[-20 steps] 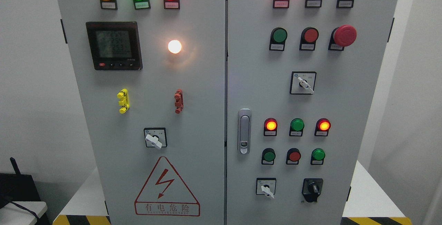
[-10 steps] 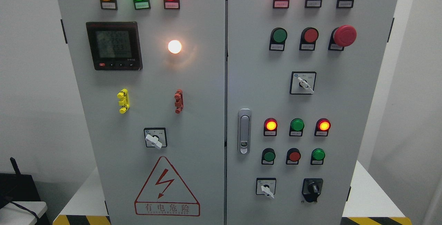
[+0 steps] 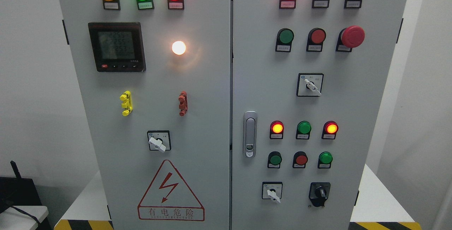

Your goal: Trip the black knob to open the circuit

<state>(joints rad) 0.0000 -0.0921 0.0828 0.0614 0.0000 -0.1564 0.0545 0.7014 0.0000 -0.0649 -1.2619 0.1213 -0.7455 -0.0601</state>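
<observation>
Black knob [image 3: 319, 192] sits way down at the lower right of the smooth grey metal cabinet [image 3: 212, 81], a chunky rotary handle on a squarish black plate, right of a white-levered selector switch [image 3: 272, 192]. No robot hand in shot, so can't tell its state.

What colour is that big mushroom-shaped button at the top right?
Red: the mushroom button shows clearly in the head view, on the right door.

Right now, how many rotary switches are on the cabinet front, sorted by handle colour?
White-handled selectors: 3
Black knob: 1
Total: 4
</observation>
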